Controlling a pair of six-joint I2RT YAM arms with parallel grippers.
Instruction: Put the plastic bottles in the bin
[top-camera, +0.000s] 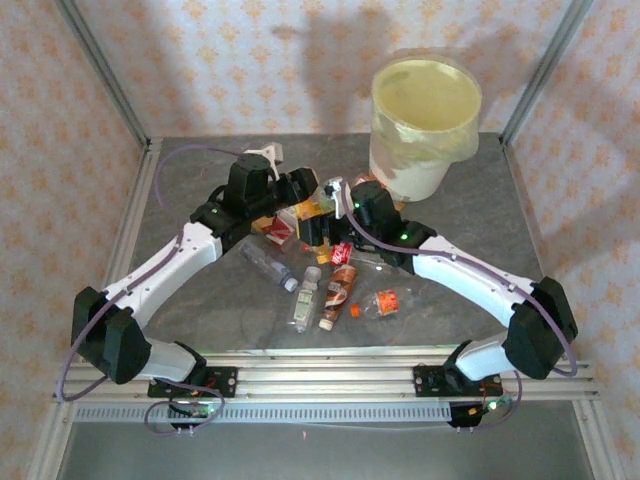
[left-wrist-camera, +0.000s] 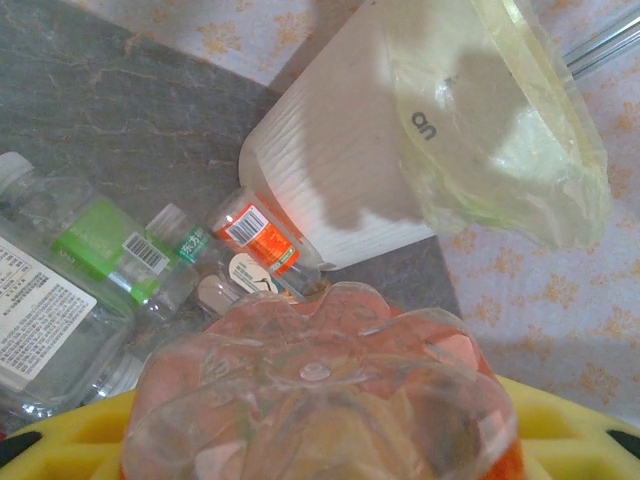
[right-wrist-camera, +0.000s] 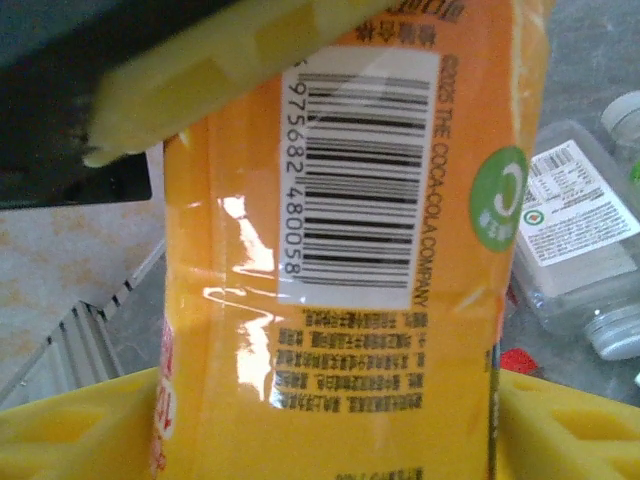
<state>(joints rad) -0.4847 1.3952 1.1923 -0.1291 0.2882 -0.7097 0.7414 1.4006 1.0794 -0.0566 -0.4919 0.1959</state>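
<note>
From the left wrist, the left gripper (left-wrist-camera: 320, 450) clenches the orange bottle (left-wrist-camera: 320, 390) by its base, the bin (left-wrist-camera: 330, 150) just ahead. The right wrist reveals the right gripper (right-wrist-camera: 320, 440) grasping its barcoded label (right-wrist-camera: 360, 170).
</note>
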